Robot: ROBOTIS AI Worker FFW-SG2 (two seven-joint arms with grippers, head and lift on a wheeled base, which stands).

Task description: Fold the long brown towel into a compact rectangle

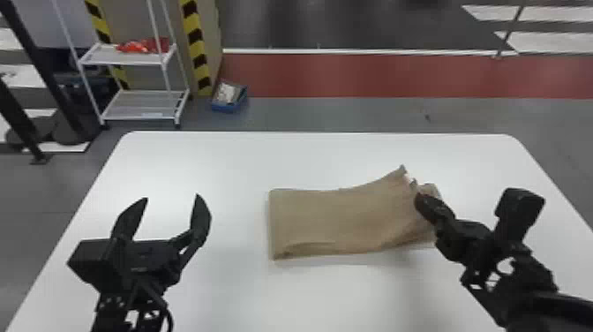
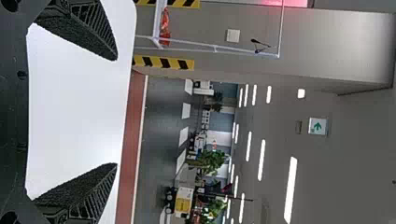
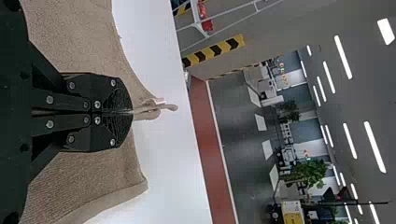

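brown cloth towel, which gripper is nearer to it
Right: the right gripper has its jaws shut on the brown cloth towel; the left gripper is open, off its left side.

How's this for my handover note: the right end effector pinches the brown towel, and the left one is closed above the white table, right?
No: the left end effector is open above the white table; the left wrist view shows its fingers apart. The right one pinches the brown towel.

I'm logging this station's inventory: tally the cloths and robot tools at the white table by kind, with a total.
Rectangular brown cloth towel: 1
Black two-fingered tools (left tool, right tool): 2
Total: 3
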